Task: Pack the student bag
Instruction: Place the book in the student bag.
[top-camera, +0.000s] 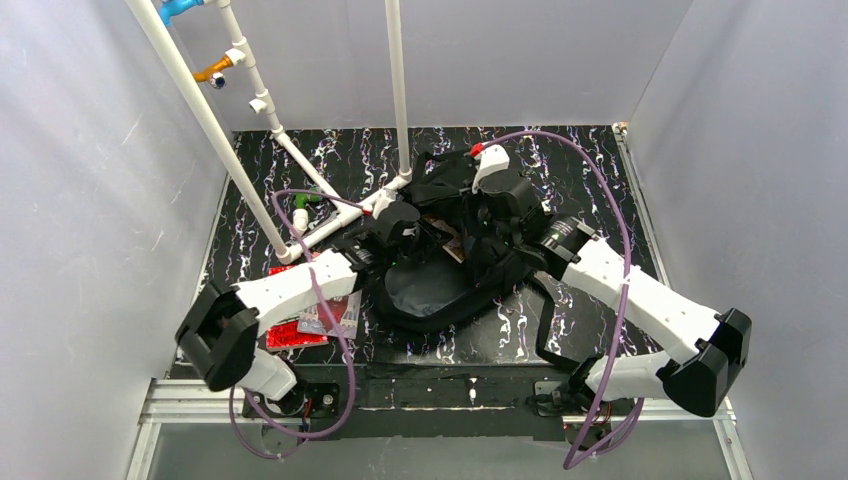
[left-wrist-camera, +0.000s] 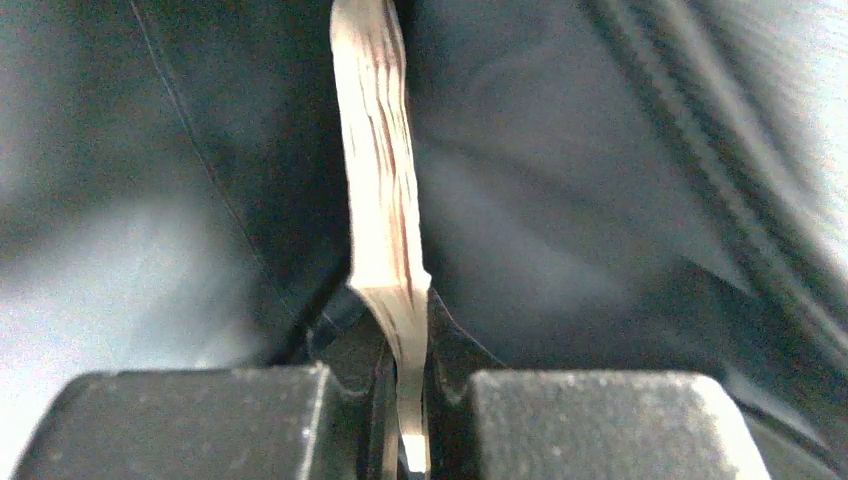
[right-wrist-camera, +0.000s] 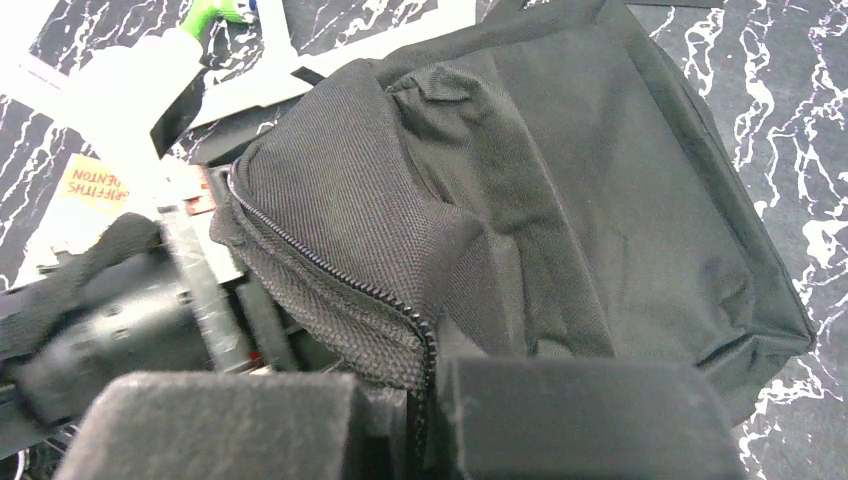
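The student bag (top-camera: 432, 292), a large black backpack, lies mid-table with its straps trailing to the right. My left gripper (top-camera: 408, 236) is at the bag's opening. In the left wrist view it (left-wrist-camera: 400, 345) is shut on a thin book (left-wrist-camera: 382, 180) seen edge-on, with dark fabric all around. Part of the book's cover (top-camera: 450, 242) shows in the top view. My right gripper (top-camera: 497, 215) is shut on the bag's zippered edge (right-wrist-camera: 415, 330) and holds that side of the bag (right-wrist-camera: 580, 200) up; its jaws (right-wrist-camera: 425, 395) pinch the fabric by the zipper.
A white pipe frame (top-camera: 300, 165) stands at the back left. A red packet and papers (top-camera: 300, 325) lie on the table under the left arm. A green-tipped item (top-camera: 313, 200) sits by the pipes. An orange-labelled cover (right-wrist-camera: 95, 185) shows beside the left gripper.
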